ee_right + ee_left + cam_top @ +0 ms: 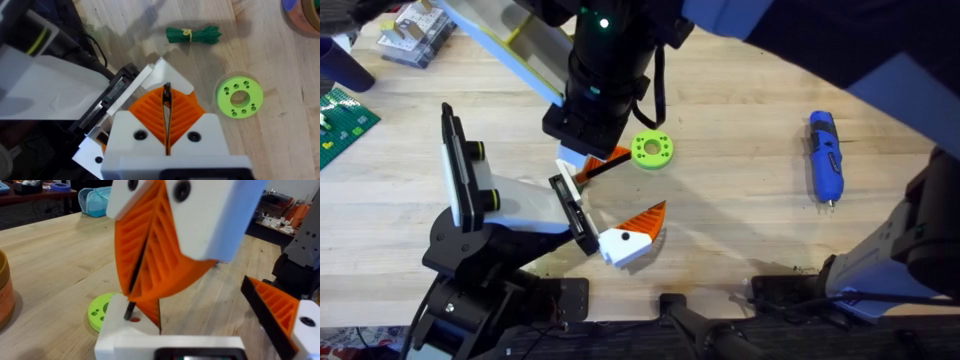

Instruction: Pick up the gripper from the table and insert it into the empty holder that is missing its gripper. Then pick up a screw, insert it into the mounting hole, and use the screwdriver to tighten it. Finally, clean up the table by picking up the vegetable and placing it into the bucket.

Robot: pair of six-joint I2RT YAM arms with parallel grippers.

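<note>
The right hand, its ribbed orange pads pressed together on a thin dark screw, is hovering over the white holder. The left hand is showing two wedge-shaped fingers, spread apart. The blue pen-shaped screwdriver is lying on the wooden counter, near a lime-green ring.

Lighting is bright and even overhead. The table carries soft shadows. Near objects at the wrist cameras blur.
</note>
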